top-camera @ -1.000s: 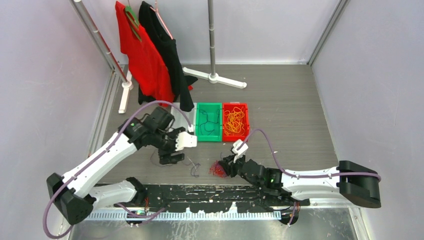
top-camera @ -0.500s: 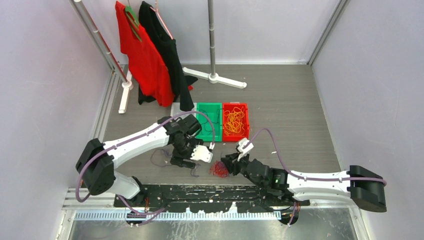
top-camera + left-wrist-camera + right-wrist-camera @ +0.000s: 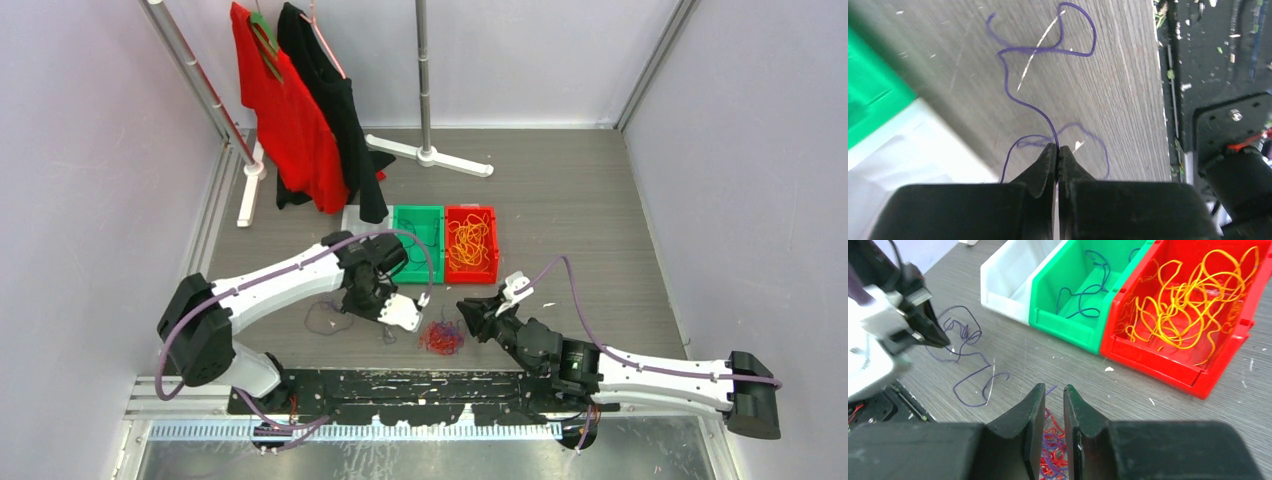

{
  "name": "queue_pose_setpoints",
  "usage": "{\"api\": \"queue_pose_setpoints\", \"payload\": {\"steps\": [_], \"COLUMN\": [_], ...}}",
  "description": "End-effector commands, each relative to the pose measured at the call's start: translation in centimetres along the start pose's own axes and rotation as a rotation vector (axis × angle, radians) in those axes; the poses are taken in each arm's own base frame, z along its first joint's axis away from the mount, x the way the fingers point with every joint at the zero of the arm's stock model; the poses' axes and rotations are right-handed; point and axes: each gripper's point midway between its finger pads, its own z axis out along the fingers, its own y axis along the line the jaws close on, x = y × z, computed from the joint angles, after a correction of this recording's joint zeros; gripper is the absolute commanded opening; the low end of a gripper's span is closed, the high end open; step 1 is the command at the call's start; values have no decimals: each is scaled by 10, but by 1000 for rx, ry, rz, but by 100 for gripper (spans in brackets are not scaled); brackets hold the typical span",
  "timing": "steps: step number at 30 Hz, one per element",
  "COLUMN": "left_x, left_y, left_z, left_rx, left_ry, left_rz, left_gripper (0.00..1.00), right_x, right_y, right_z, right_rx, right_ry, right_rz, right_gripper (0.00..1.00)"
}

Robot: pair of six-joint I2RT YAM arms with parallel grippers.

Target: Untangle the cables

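Left wrist: clamped pincer (image 3: 1058, 150) hides purple cable (image 3: 1048, 49) end.

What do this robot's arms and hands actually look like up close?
The left arm and right arm are white shells linked by black joints, each trailed by a looping lilac hose. The left hand and right hand each have two black, wedge-shaped fingers tapering to narrow tips.

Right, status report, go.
Left gripper shut on thin purple cable. Right gripper near-shut above red-and-purple cable wad, grip unclear. Nothing blocking.
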Motion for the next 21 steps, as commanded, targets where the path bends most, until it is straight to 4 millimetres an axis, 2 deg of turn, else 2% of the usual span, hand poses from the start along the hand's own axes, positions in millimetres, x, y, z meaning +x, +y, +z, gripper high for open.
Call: {"api": "queue_pose_setpoints", "payload": {"steps": [1, 5, 9, 15, 18, 21], "left_x": [-23, -58, -82, -102, -115, -124], "left_y": [9, 36, 65, 110, 129, 147], "left_z": [-70, -144, -192, -225, -232, -228], "left_rx": [-79, -214, -373, -560, -627, -668], "left_ry": [-57, -165, -261, -334, -389, -426], "left_rz": [9, -56, -95, -113, -110, -114], "left_gripper": [0, 0, 0, 0, 0, 0], "right_x": [-29, -37, -42, -46, -47, -49], "right_y": [-4, -7, -9, -10, -11, -12], "right_z": [-1, -3, -4, -6, -7, -8], "right_rx": [47, 64, 73, 81, 86, 90], "right_ry": [-74, -97, -115, -118, -121, -129], "right_rz": [8, 7, 18, 27, 29, 36], "right_gripper": [25, 24, 23, 22, 22, 22]}}
